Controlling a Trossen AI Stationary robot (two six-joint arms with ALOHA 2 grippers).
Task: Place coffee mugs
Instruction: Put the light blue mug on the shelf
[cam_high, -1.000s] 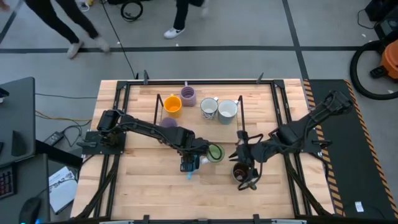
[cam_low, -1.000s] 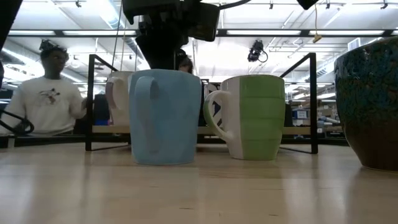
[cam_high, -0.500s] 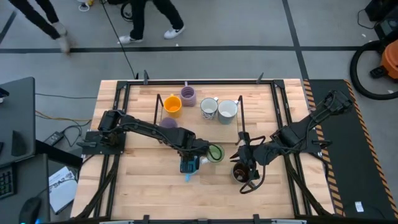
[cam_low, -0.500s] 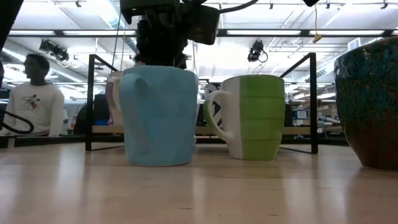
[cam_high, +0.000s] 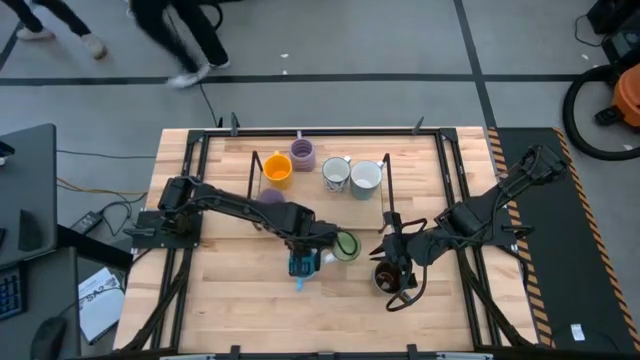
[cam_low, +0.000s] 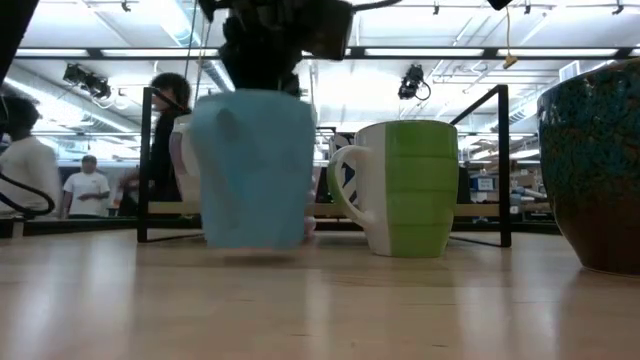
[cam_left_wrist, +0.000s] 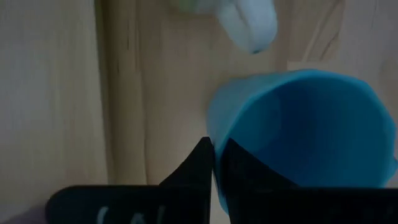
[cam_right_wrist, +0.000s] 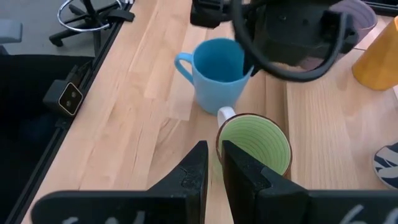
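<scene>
High view, going left to right: left arm reaches from the bench's left edge to the middle, left gripper (cam_high: 303, 262) pinched on the rim of the blue mug (cam_high: 304, 266), one finger inside the wall and one outside per the left wrist view. Low view shows blue mug (cam_low: 252, 168) with a thin shadow gap under its base, so it looks just off the bench (cam_high: 230, 310), slightly tilted. Green mug (cam_high: 346, 245) sits just beside it toward the right, handle pointing at the blue one. Dark brown mug (cam_high: 388, 276) sits further right near the front, the right gripper (cam_high: 398, 270) over it; fingers look nearly together in the right wrist view, nothing visibly between them. Toward the back edge, the black wire rack (cam_high: 320, 172) holds the orange mug (cam_high: 277, 170), a lavender mug (cam_high: 303, 155), the patterned white mug (cam_high: 335, 174) and the pale mug (cam_high: 366, 176); a second purple mug (cam_high: 271, 198) is partly hidden under the left arm. Risks: a one-wall rim pinch could let the blue mug swing or slip; it's close enough to knock the green mug's handle; both arms are crowded mid-bench, so they could clip each other.
</scene>
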